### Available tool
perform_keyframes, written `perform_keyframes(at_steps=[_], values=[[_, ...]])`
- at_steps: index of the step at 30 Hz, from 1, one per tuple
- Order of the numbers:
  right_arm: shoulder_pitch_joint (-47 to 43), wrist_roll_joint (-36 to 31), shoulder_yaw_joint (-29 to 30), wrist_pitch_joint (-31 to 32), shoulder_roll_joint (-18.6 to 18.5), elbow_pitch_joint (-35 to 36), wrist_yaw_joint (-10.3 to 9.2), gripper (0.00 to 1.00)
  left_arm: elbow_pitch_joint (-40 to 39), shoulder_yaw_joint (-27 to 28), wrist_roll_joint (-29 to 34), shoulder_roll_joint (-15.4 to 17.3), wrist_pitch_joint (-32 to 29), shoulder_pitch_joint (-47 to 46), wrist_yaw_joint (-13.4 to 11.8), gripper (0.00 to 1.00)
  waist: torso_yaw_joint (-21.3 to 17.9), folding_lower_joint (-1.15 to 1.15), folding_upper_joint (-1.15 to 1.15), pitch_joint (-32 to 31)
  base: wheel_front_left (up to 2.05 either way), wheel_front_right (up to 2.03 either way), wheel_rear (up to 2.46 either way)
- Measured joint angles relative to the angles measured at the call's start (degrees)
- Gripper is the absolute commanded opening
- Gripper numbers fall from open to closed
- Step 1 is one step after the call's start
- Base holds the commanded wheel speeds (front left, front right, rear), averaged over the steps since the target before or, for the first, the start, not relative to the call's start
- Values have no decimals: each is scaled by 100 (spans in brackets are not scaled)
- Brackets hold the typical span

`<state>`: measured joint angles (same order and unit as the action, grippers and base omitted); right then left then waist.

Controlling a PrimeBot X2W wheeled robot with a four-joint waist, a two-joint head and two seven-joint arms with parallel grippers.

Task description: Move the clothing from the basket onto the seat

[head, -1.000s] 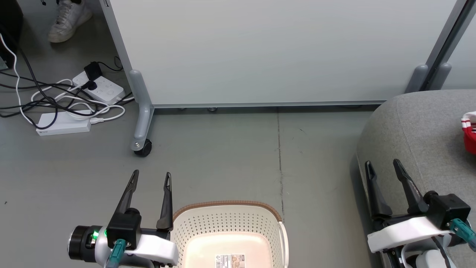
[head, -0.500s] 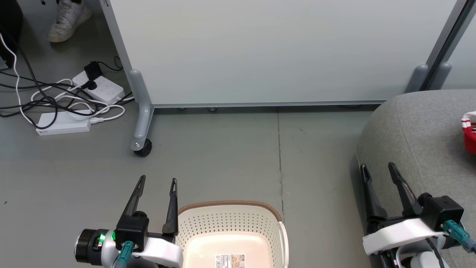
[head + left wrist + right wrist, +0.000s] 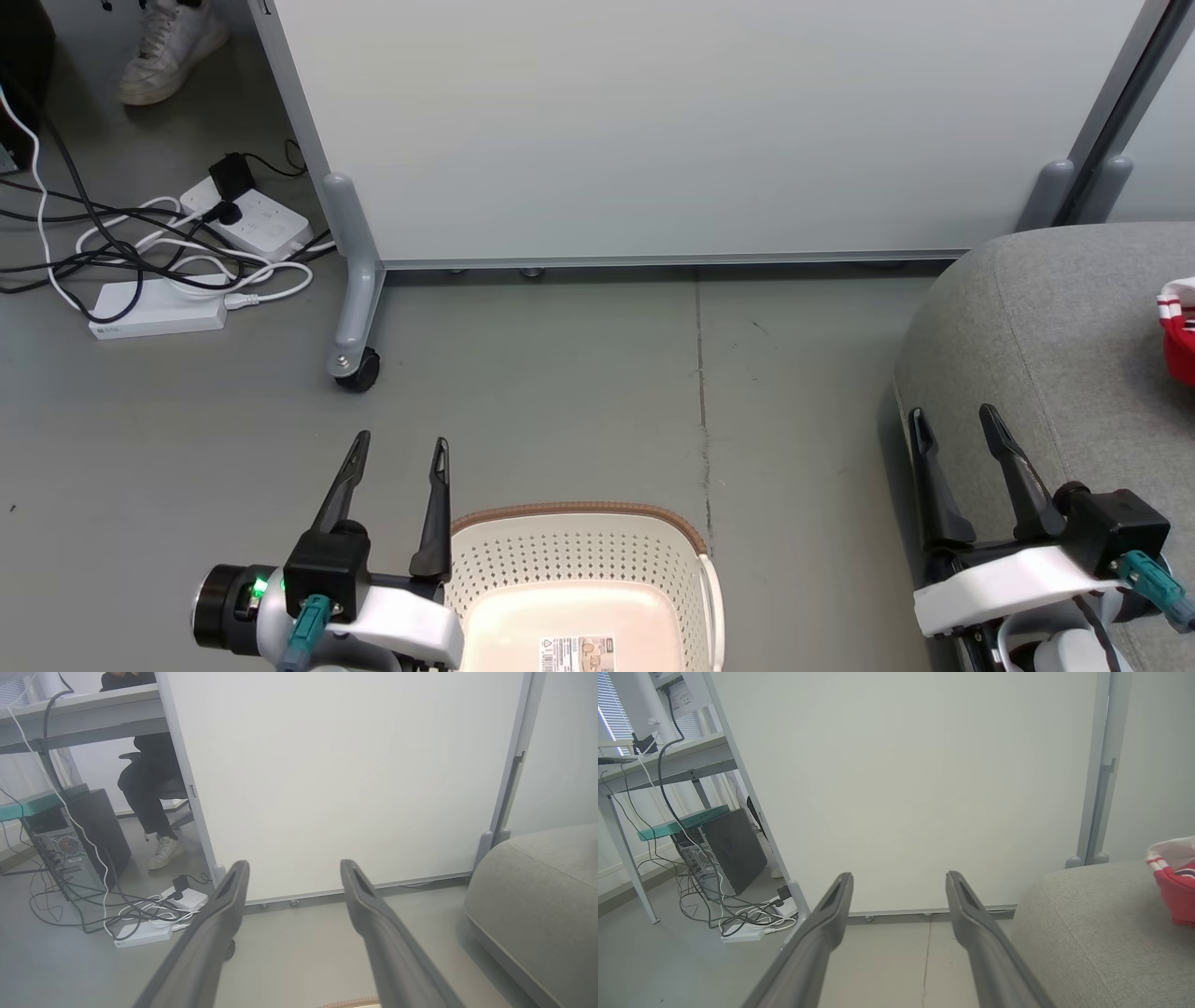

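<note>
- The grey floor [image 3: 560, 373] bore the basket [image 3: 579, 510], with a pale partition [image 3: 672, 131] beyond it.
- Red clothing [image 3: 1180, 336] lay on the seat [image 3: 1055, 317].
- The left gripper [image 3: 402, 439] and right gripper [image 3: 952, 413] were both spread.

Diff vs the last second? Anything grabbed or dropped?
Only slight arm drift. The left gripper slid a little to the robot's right, closer to the basket. The right gripper eased slightly back and to the robot's left. Nothing was taken hold of or let go; both sets of jaws stay open and empty. The basket, the seat and the red clothing on it are unchanged.
</note>
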<state>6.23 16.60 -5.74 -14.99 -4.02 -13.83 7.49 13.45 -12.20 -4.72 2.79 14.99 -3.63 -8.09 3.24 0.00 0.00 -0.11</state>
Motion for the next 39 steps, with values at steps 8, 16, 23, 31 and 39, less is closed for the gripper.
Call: perform_keyframes(at_steps=[8, 16, 23, 31, 39], values=[[-2, 0, -37, 0, 0, 71, 0, 100, -65, 31, -430, 1, 0, 34, 311, 100, -3, 0, 0, 6, 0, 0, 0], [-6, 7, -66, 0, -1, 94, 0, 100, -16, 78, -546, 1, 0, 66, 466, 100, -6, 0, 0, 26, 0, 0, 0], [-6, 34, -114, 0, -1, 60, 0, 100, 21, 131, -769, 0, 0, 77, 524, 100, -13, 0, 0, 23, 0, 0, 0], [-143, 62, -187, 11, 32, -122, 0, 0, 197, 162, -894, -12, -31, 204, 553, 0, -19, 0, 0, 17, 0, 0, 0], [-242, 724, -163, 127, 53, -200, 0, 0, 308, 341, -1577, -15, -300, 291, 619, 0, -37, 0, 0, 17, 0, 0, 0]])
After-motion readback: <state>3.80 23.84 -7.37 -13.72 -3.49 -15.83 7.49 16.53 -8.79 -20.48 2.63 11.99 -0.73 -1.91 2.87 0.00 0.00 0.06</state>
